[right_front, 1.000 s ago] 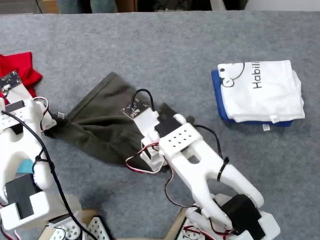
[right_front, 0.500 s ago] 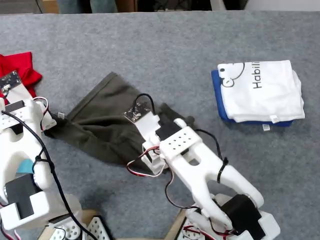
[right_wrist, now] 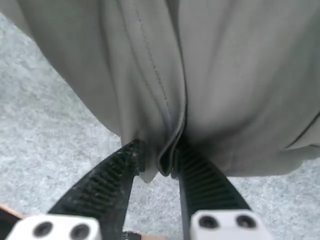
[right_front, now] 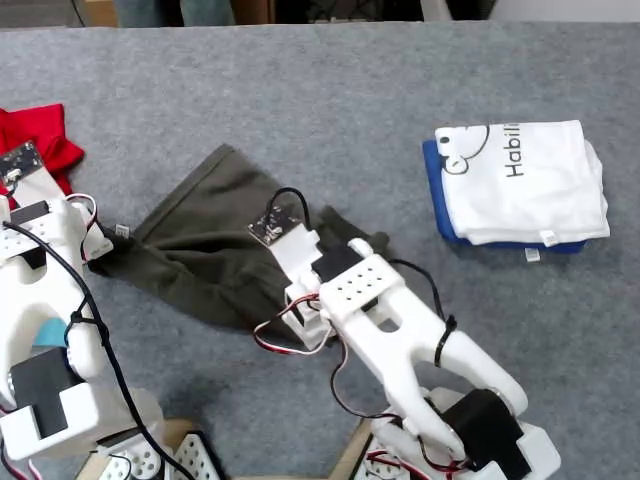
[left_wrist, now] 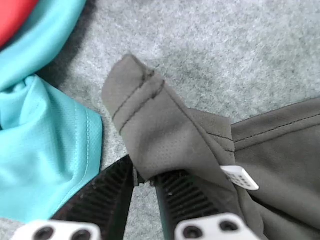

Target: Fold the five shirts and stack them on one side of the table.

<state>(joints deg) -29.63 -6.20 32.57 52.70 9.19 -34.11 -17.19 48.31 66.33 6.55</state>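
Observation:
An olive-grey shirt [right_front: 205, 245] lies crumpled on the grey table, left of centre. My left gripper [left_wrist: 145, 182] is shut on its sleeve end [left_wrist: 150, 125], at the shirt's left tip [right_front: 105, 250]. My right gripper [right_wrist: 160, 172] is part open around a fold of the same shirt's near edge [right_wrist: 170, 100], seen under the white arm [right_front: 345, 285]. A folded white shirt [right_front: 525, 180] lies on a folded blue one [right_front: 437, 200] at the right. A red shirt [right_front: 35, 140] sits at the far left, and a teal shirt [left_wrist: 45, 135] lies beside the left gripper.
The left arm's white body [right_front: 45, 330] stands at the left front, with black and red cables trailing from both arms. Bare grey table [right_front: 330, 100] stretches across the back and between the olive shirt and the stack.
The right arm has moved slightly down with the shirt's edge between its fingers. The left arm has kept still.

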